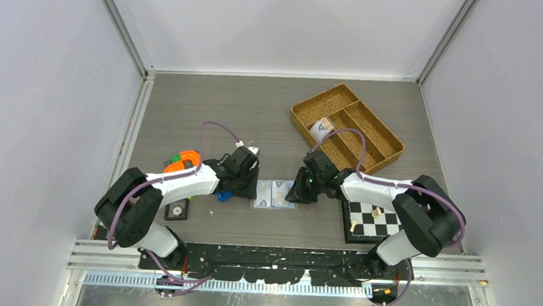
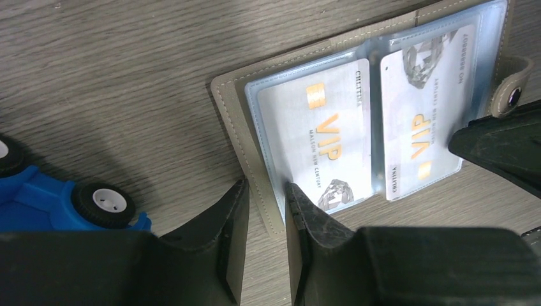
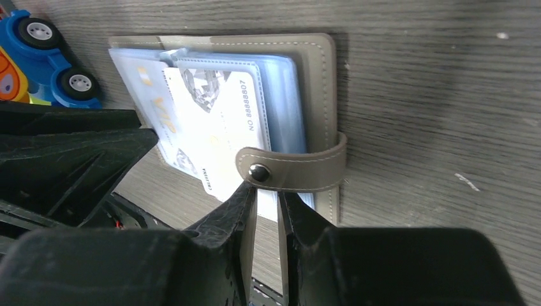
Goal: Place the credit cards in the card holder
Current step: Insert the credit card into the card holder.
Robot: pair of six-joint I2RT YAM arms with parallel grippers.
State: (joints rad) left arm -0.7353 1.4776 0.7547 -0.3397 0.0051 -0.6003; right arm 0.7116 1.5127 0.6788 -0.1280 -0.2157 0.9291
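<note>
Top external view: I see the card holder [image 1: 273,194] lying open on the grey wood-grain table [image 1: 257,110], low in the centre of the frame. My left gripper [image 1: 251,188] is at its left edge and my right gripper [image 1: 297,192] at its right edge. At upper right, a woven basket [image 1: 394,140] with dividers holds one small pale packet [image 1: 320,129] in one compartment. A chessboard [image 1: 384,225] sits at lower right and a black tile [image 1: 176,210] at lower left.

Left wrist view: the holder has a grey stitched cover [image 2: 224,95] and clear bluish plastic sleeves. Two cards [image 2: 319,134] lie side by side, one in each sleeve. They are white and glossy, with gold "VIP" lettering and a gold chip. My left fingers [image 2: 233,217] stand a narrow gap apart, straddling the cover's lower left edge. I cannot tell whether they pinch it. A blue toy car [image 2: 57,204] with white wheels fills the lower left corner.

Right wrist view: a grey strap [image 3: 293,169] with a metal stud curls over the holder's right edge. My right fingers [image 3: 236,217] sit just below it, a slit apart, with pale sleeve showing in the gap. I cannot tell whether they grip it.
</note>
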